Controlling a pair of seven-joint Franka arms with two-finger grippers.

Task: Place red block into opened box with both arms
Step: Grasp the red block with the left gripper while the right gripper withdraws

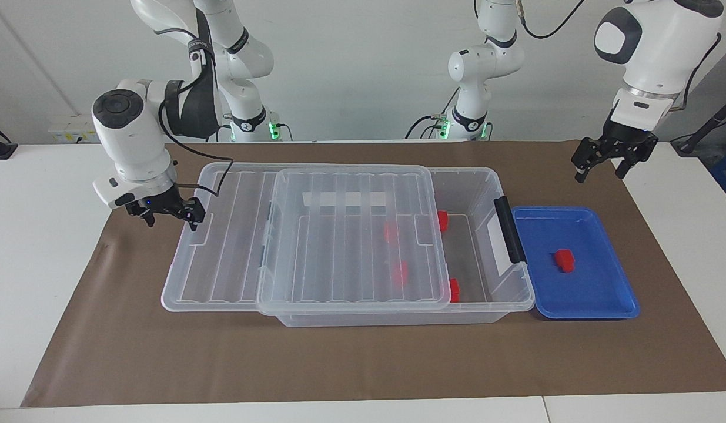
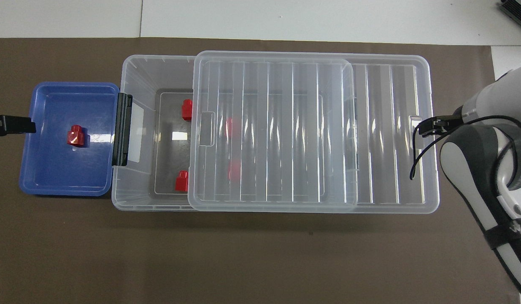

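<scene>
Red block (image 1: 564, 260), small, glossy and slightly stepped, lay alone in the shallow blue tray (image 1: 609, 296), which touched the handle end of the box (image 1: 486, 305) toward the left arm's end of the table. That box was clear, thin-walled plastic with a black end handle (image 1: 509, 230); its ribbed transparent lid (image 1: 221, 258) sat slid toward the right arm's end, leaving four other red blocks (image 1: 443, 220) visible inside. Left gripper (image 1: 604, 166) hung over the brown paper mat (image 1: 363, 358) near the tray, jaws spread, holding nothing. Right gripper (image 1: 170, 215) touched the lid's end edge, jaws apart and empty.
</scene>
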